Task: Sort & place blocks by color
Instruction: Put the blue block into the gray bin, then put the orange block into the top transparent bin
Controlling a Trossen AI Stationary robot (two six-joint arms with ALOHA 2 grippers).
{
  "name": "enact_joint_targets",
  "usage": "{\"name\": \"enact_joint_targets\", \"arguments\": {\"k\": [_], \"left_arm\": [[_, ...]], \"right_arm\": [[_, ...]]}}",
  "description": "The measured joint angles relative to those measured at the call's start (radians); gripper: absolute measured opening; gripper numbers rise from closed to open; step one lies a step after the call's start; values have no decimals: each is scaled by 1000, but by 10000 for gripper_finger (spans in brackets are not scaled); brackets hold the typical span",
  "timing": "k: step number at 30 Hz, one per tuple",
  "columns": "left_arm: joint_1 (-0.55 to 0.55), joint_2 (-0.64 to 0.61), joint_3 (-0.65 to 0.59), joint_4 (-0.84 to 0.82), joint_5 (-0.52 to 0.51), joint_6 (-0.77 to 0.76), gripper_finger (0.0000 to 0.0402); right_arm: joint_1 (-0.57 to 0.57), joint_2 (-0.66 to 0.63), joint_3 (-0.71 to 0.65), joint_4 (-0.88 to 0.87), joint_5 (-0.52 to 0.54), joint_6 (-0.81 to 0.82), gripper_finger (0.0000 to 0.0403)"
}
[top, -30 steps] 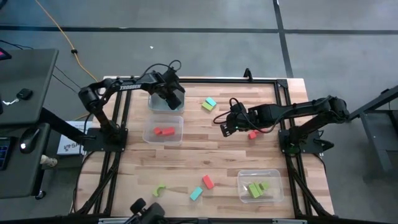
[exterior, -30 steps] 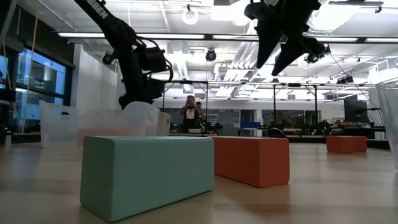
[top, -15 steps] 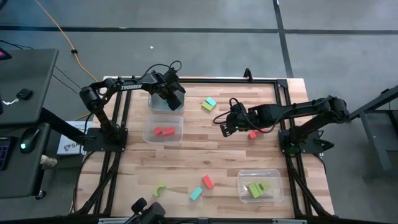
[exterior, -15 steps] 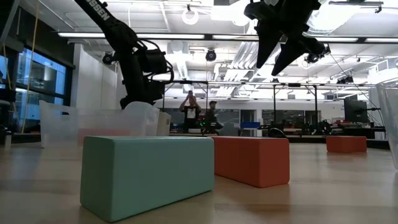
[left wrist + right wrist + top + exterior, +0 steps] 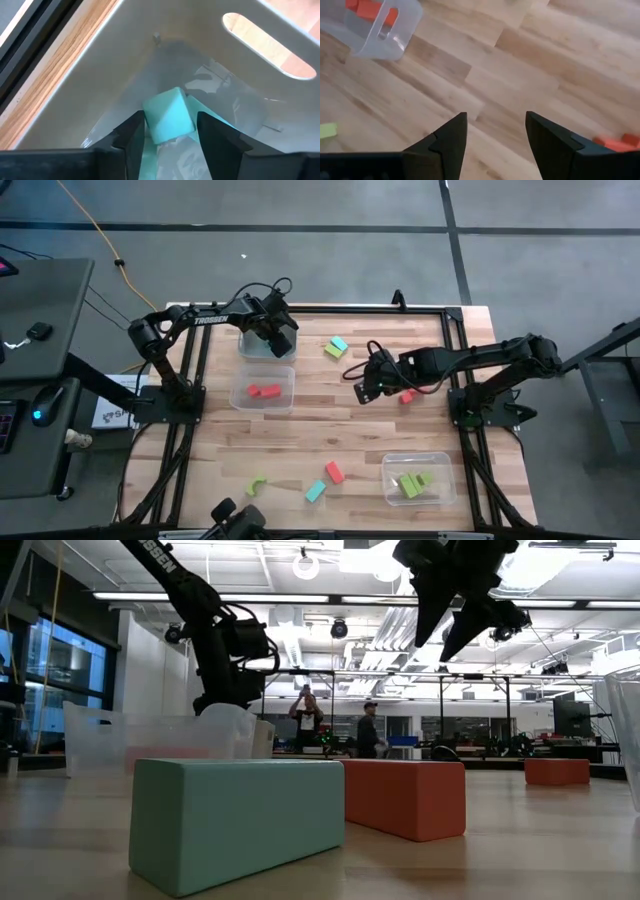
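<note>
My left gripper points down into the far clear bin, open. A cyan cube lies between its fingers on another cyan block in that bin; I see a gap on one side of the cube. My right gripper hangs open over bare table at mid-right, nothing between its fingers. A red block lies on the table just to its right. Loose blocks rest on the table: cyan and green at the far side, a green arch, cyan and red near the front.
A clear bin with red blocks stands in front of the cyan bin. Another bin with green blocks sits at the near right. The table's black frame rails run along both sides. People stand in the room behind, seen in the low view.
My right gripper has turned slightly at the wrist while staying over the same spot. The blocks on the table have not moved.
</note>
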Motion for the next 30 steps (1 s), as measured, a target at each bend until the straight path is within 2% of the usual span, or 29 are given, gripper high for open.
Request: {"name": "enact_joint_targets", "arguments": {"k": [4,8,21,30], "left_arm": [[0,0,0,0,0,0,161],[0,0,22,-26,0,0,161],[-2,-2,232,-212,-2,19,161],[-21,-2,349,-275,97,45,160]], "right_arm": [[8,0,0,-21,-64,41,193],[37,0,0,-55,-59,87,193],[124,0,0,-182,-55,187,203],[164,0,-6,-311,-56,289,236]]}}
